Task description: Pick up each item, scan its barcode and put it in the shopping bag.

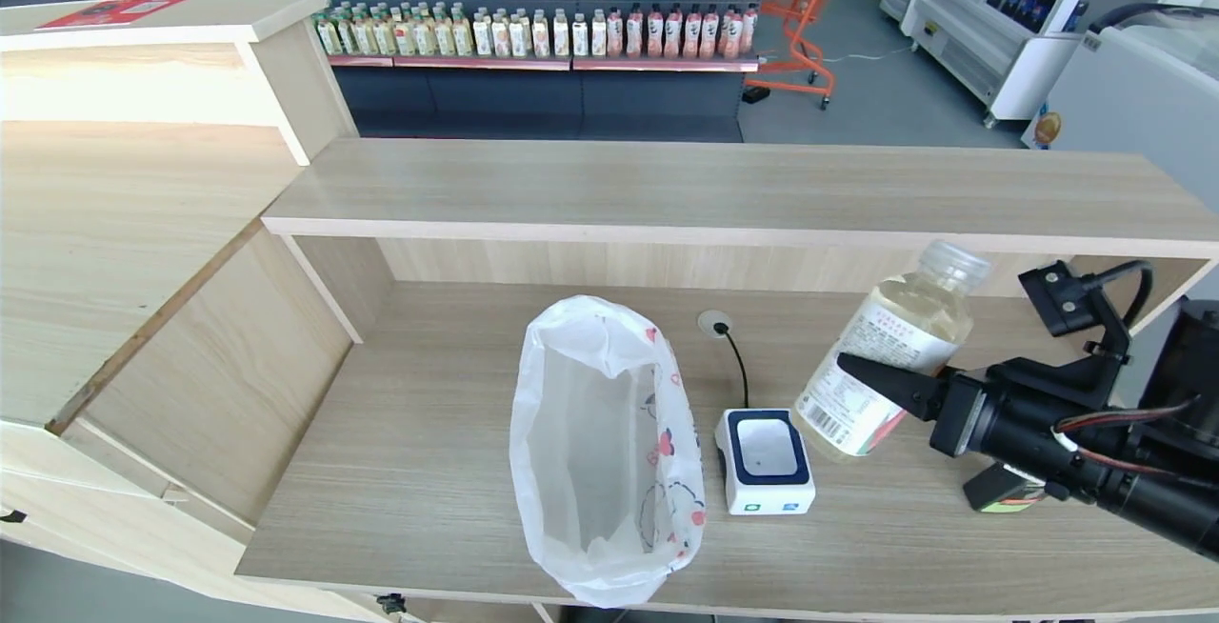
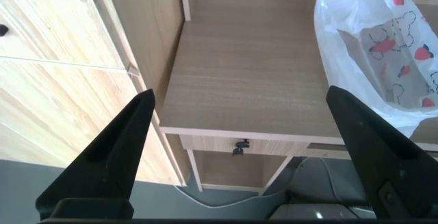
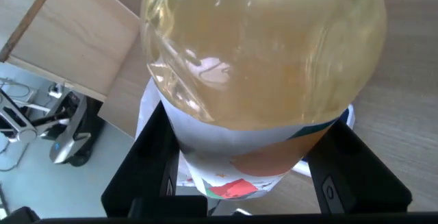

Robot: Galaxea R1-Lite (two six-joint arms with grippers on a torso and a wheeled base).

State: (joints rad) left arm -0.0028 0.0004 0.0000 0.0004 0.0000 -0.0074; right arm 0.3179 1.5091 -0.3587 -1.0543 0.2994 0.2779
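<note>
My right gripper pinches the tilted bottle right of centre, just beside the scanner. Scanning step, I'd say: next I must face its barcode to the scanner, then shopping bag.

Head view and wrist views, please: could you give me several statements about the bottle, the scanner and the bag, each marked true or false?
1. The right gripper grips the bottle, which is tilted. True.
2. The bottle lies inside the shopping bag. False: it is outside the bag, held in the right gripper's jaws.
3. The scanner stands on the counter between the shopping bag and the bottle. True.
4. The left gripper has its jaws shut on a carton. False: its jaws are open with nothing between them.
</note>
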